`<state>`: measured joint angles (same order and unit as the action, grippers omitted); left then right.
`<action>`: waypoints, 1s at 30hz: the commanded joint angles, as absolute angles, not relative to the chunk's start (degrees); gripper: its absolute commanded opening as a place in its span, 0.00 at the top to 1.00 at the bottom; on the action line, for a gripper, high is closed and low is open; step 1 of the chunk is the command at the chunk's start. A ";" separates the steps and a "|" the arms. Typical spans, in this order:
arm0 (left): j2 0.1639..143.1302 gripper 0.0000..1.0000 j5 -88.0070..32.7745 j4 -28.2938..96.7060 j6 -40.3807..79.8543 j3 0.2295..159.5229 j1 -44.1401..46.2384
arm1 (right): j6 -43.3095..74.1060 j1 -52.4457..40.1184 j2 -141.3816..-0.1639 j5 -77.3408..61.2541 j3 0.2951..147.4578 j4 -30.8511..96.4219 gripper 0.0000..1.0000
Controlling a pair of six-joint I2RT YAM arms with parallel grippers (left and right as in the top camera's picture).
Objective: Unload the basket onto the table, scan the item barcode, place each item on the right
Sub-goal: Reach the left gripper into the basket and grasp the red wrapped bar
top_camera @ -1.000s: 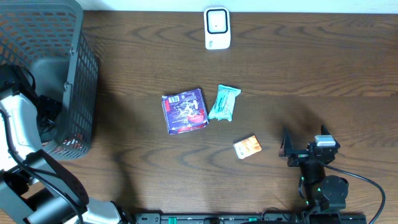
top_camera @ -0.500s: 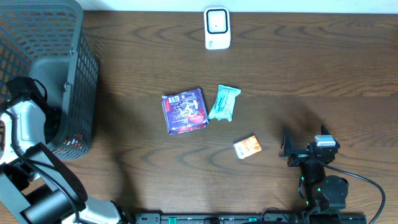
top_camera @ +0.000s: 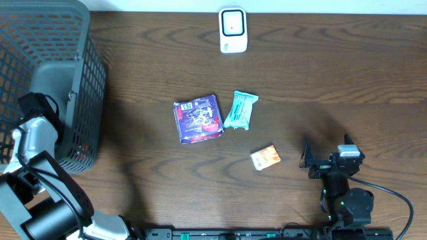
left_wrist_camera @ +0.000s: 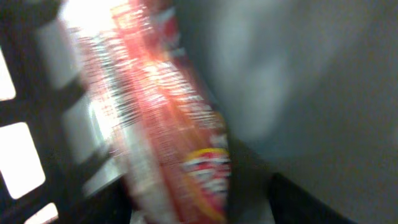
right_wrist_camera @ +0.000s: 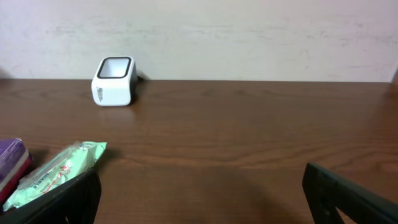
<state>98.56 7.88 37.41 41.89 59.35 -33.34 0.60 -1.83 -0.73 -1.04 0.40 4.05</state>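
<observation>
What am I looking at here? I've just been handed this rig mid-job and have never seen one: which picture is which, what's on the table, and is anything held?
These are two robot arms at a wooden table, each ending in a two-finger gripper. The overhead view looks straight down; the other two come from cameras on the wrists. On the table lie a white scanner, a purple packet, a teal packet and a small orange packet. The right gripper is open and holds nothing. The left arm reaches into the grey basket. Its wrist view shows the basket's mesh and a blurred red-orange packet close up, and I cannot tell whether it is gripped.
</observation>
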 commanded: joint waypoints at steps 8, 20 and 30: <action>97.27 0.93 8.45 36.80 41.60 59.64 -33.58 | 0.78 -1.69 -0.49 -0.71 0.30 4.29 0.01; 73.56 0.93 1.67 30.39 37.10 69.43 -33.56 | 0.78 -1.69 -0.49 -0.71 0.30 4.27 0.01; 59.64 0.93 -13.80 20.93 36.25 69.43 -24.62 | 0.78 -1.69 -0.49 -0.71 0.30 4.29 0.01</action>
